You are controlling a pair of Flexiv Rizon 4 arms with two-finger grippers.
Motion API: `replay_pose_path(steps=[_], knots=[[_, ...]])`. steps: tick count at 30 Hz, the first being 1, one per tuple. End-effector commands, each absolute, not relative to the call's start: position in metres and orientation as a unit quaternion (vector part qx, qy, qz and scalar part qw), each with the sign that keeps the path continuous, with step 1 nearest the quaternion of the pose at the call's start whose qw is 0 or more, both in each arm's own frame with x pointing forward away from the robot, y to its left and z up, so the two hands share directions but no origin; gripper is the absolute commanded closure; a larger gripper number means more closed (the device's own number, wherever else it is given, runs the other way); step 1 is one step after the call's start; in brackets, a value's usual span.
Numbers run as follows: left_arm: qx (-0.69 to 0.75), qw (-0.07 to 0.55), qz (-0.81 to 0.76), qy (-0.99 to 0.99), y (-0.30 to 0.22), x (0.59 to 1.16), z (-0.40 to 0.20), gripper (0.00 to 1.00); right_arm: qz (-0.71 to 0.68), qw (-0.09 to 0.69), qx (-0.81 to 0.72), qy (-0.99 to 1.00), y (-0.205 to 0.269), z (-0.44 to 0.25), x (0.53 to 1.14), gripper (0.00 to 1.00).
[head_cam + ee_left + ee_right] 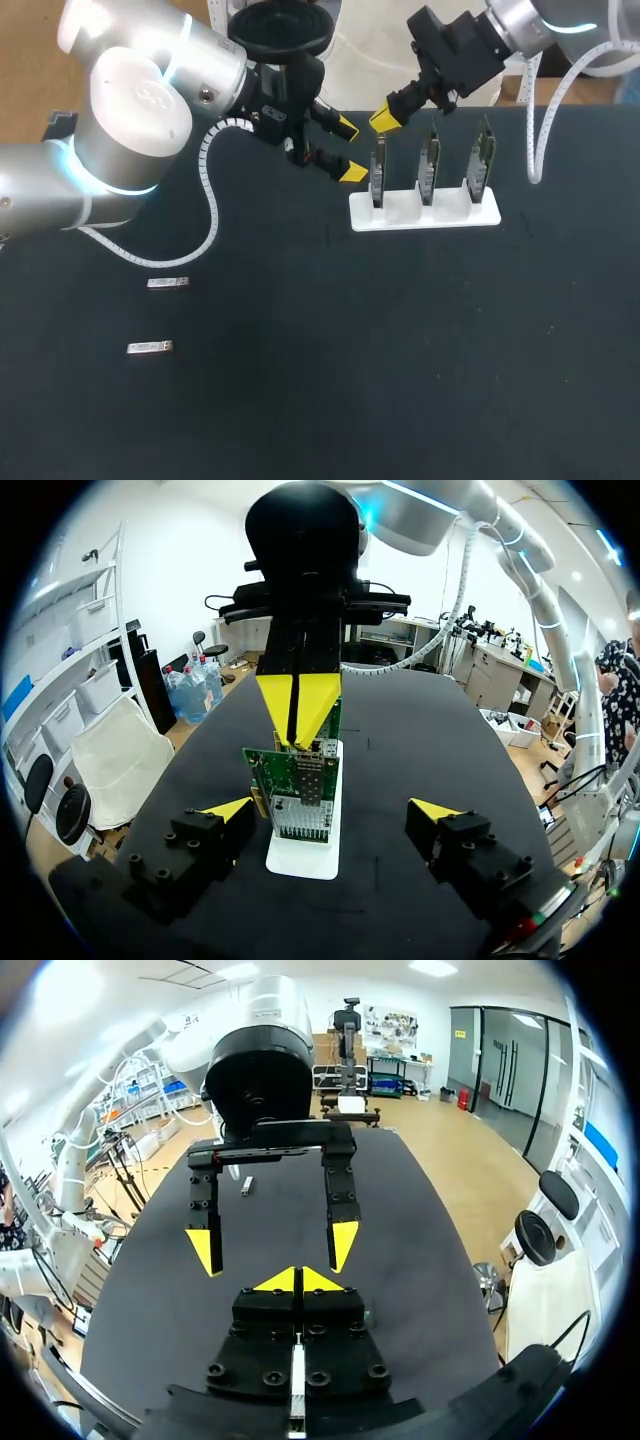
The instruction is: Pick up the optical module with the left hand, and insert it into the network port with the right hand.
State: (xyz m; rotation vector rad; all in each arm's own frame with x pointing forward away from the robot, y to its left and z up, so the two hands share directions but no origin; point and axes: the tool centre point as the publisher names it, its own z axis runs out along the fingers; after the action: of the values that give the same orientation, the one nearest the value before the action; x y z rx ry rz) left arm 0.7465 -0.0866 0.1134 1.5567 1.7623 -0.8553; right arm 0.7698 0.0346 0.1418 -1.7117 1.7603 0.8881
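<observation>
"Yellow tips on the right gripper (385,120) were pressed together, weren't they? On what?"

"They were closed, but I could see nothing between them. The gripper hung just above the end card (378,175) in the white rack (425,215). I took that as lining up over the port, though the port itself was too small to make out."

"And the left gripper (349,149)?"

"Its fingers were spread wide and empty. It was near the same card, which stood just ahead of its fingers, and it faced the right gripper. That looked to me like a handover pose."

"So where was the part?"

"One optical module (168,284) and a second module (150,348) lay flat on the black table (400,350). Both were well apart from the rack, on the left arm's side, which suits a left-hand pick. By my reckoning, the pick-up had already been done."

"Why were the cards on edge?"

"All three stood upright in the rack's slots, probably so a gripper could reach them from above."
</observation>
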Motion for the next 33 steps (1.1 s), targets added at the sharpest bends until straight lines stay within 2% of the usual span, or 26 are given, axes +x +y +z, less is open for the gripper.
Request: replay_pose_path(steps=[1, 33], knots=[[0.591, 0.312, -0.324, 0.670, -0.0876, 0.7480, 0.1137, 0.00, 0.327, 0.262, -0.631, 0.653, 0.0340, 0.1380, 0.7693, 1.00], [0.591, 0.312, -0.324, 0.670, -0.0876, 0.7480, 0.1137, 0.00, 0.334, 0.279, -0.619, 0.653, 0.0336, 0.1394, 0.7654, 1.00]])
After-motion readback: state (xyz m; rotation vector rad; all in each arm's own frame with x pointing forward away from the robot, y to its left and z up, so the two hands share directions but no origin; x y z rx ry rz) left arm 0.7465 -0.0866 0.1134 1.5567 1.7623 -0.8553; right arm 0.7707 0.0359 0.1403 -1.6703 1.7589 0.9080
